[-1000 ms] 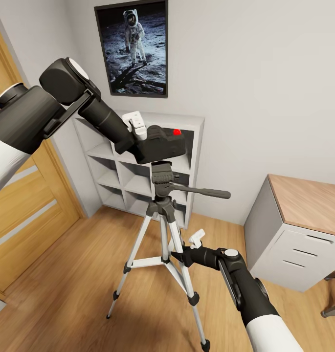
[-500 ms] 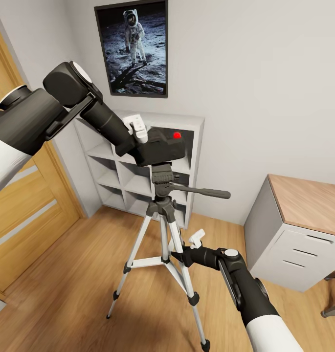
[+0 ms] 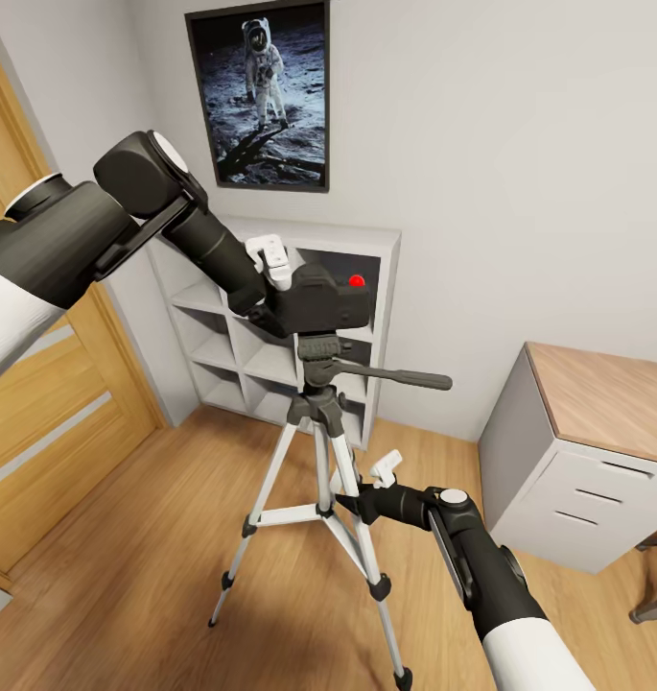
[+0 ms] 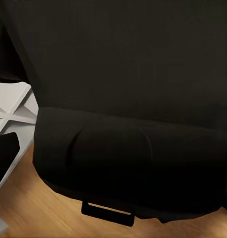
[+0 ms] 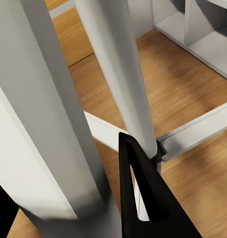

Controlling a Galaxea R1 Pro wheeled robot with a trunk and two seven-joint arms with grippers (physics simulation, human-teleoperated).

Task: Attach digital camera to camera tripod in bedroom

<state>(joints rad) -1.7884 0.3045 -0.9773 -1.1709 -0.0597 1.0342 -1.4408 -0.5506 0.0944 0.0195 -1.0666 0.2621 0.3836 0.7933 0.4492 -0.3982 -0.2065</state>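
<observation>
The digital camera [image 3: 318, 299], black with a red dot on top, sits right on the dark head of the camera tripod [image 3: 318, 403]. My left gripper [image 3: 282, 278] is open at the camera's left end, a white mount on top of the wrist. The black camera body [image 4: 123, 99] looms close in the left wrist view. The tripod's pan handle [image 3: 405, 378] points right. Lower down, my right gripper [image 3: 362, 482] is shut around a silver tripod leg [image 5: 118, 74], and a dark finger [image 5: 143, 198] lies beside it.
A white cube shelf [image 3: 222, 345] stands against the wall behind the tripod, under an astronaut poster [image 3: 261, 96]. The oak door [image 3: 50, 413] is at left. A grey drawer cabinet with a wooden top [image 3: 577, 480] is at right. Light wood floor [image 3: 146, 566] surrounds the tripod feet.
My left arm has carried the camera a little right and down, so it now rests lower over the tripod head. The right arm and the tripod have stayed put.
</observation>
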